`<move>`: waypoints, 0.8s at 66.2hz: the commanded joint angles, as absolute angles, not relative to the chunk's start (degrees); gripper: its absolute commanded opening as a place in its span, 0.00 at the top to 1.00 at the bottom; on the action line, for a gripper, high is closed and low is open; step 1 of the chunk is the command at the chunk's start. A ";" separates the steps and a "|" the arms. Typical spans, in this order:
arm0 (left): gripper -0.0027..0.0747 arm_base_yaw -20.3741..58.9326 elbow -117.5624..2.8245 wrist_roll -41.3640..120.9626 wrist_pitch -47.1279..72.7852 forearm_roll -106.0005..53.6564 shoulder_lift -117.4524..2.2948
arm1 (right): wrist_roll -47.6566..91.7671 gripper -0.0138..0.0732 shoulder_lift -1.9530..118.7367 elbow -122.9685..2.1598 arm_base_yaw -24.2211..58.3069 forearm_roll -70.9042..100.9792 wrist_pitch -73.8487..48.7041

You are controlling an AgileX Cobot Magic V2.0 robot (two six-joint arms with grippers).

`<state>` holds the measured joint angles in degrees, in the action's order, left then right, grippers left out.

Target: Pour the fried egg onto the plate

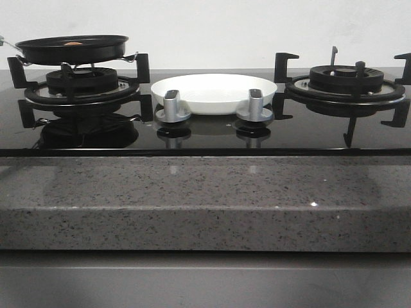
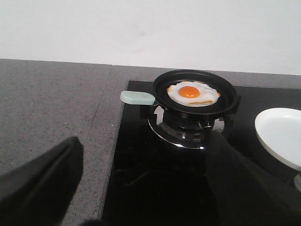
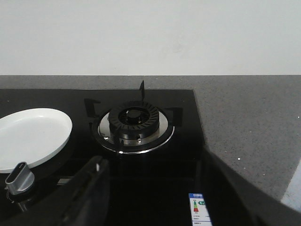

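The fried egg [image 2: 192,93], off-white with an orange yolk, lies in a small black frying pan [image 2: 195,92] on the left burner; the pan [image 1: 72,48] shows in the front view with only a bit of yolk [image 1: 73,43] visible. The pan's pale green handle [image 2: 137,97] points away from the plate. The white plate [image 1: 212,92] sits on the hob between the burners, behind two knobs; it also shows in the left wrist view [image 2: 282,134] and the right wrist view [image 3: 29,136]. My left gripper [image 2: 146,188] is open and empty, short of the pan. My right gripper [image 3: 155,197] is open and empty over the hob before the right burner.
The black glass hob [image 1: 205,138] has a left burner grate [image 1: 80,83] and a bare right burner [image 1: 345,80] [image 3: 136,123]. Two silver knobs [image 1: 172,106] [image 1: 255,104] stand in front of the plate. A grey speckled stone counter [image 1: 205,199] surrounds the hob.
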<state>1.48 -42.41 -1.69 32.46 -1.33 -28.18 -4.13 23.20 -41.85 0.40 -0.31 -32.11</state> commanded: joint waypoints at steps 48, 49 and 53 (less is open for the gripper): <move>0.19 1.42 -44.35 -1.76 28.25 -2.03 -28.79 | 6.30 0.29 44.56 -56.55 0.03 16.10 -40.95; 0.19 1.42 -44.35 -1.76 28.25 -2.03 -28.79 | 8.01 0.29 45.97 -57.50 0.03 17.79 -41.65; 0.19 1.42 -44.35 -1.76 28.25 -2.03 -28.79 | 12.67 0.29 49.80 -60.25 0.03 22.18 -44.20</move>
